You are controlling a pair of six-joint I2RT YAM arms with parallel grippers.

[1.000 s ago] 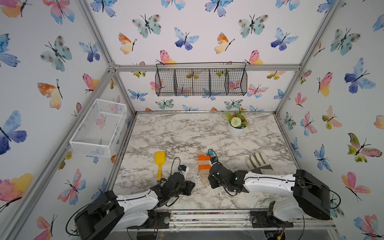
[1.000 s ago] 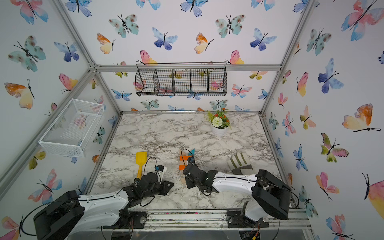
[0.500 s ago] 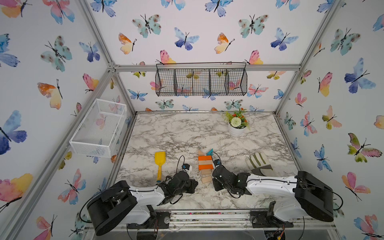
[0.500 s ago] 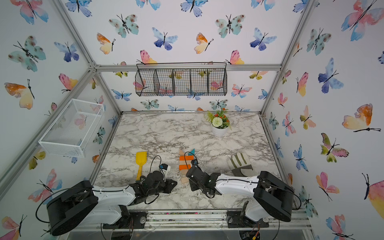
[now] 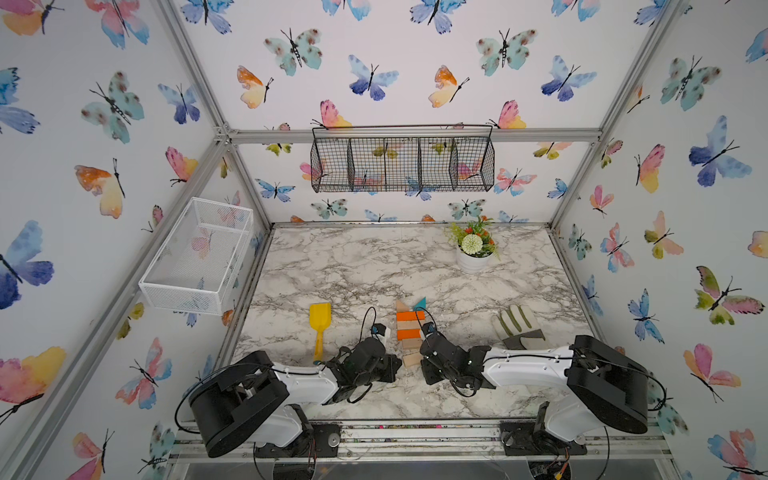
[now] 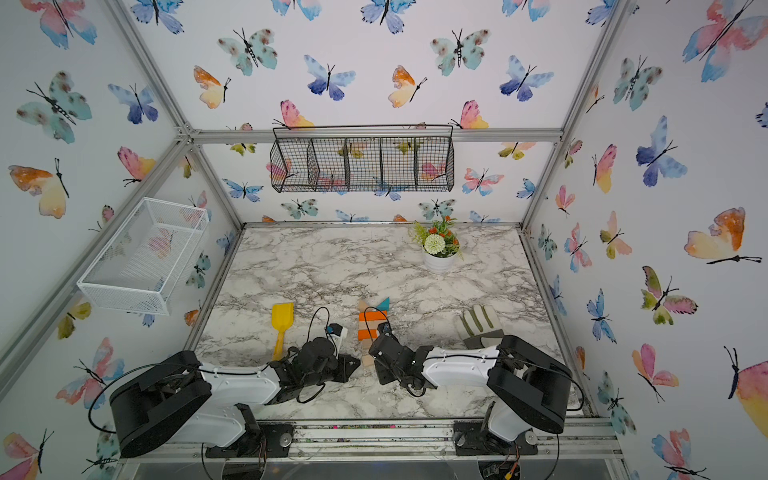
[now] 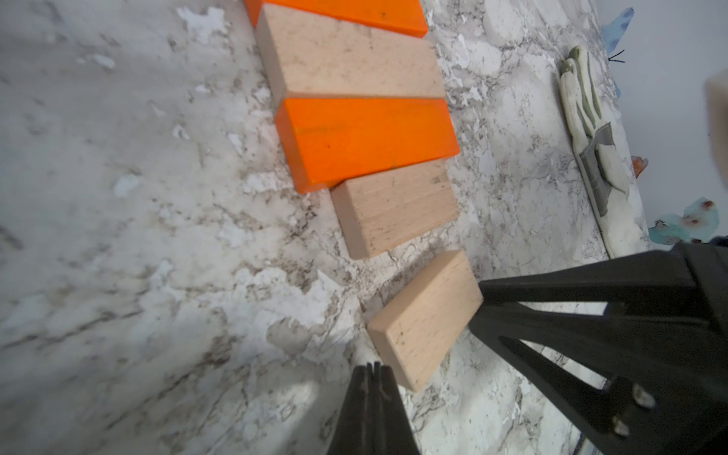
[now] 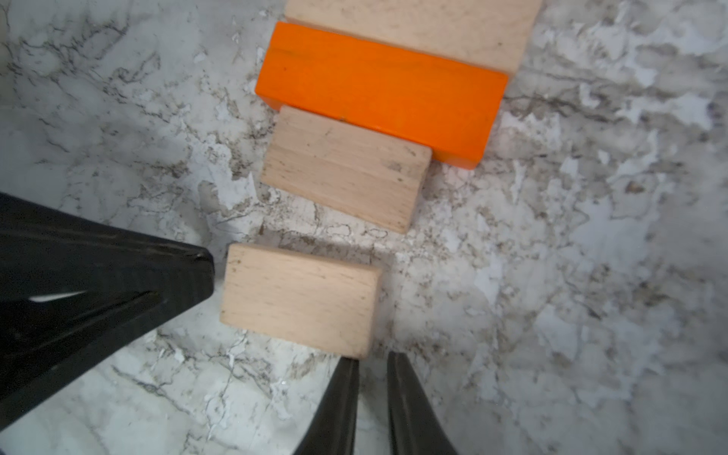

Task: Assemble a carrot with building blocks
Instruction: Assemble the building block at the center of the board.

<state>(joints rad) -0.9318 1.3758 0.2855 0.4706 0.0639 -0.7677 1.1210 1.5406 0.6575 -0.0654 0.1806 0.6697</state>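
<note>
Pinched tight, holding nothing: left pincer [image 7: 372, 368], tip just beside the end tan block [image 7: 425, 319]. Closed to a slit, also empty: right pincer [image 8: 372, 364], one finger [image 8: 342, 390] against that block's corner. Between both pincers, the narrow end of the carrot [image 5: 409, 328]. Far beyond them, white pot [image 5: 473, 262] holding flowers [image 5: 473, 239].

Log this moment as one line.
carrot: end block detached | left gripper: shut, empty | right gripper: shut, empty | both beside end block

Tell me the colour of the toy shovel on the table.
Yellow; the shovel shows best in a top view.
</note>
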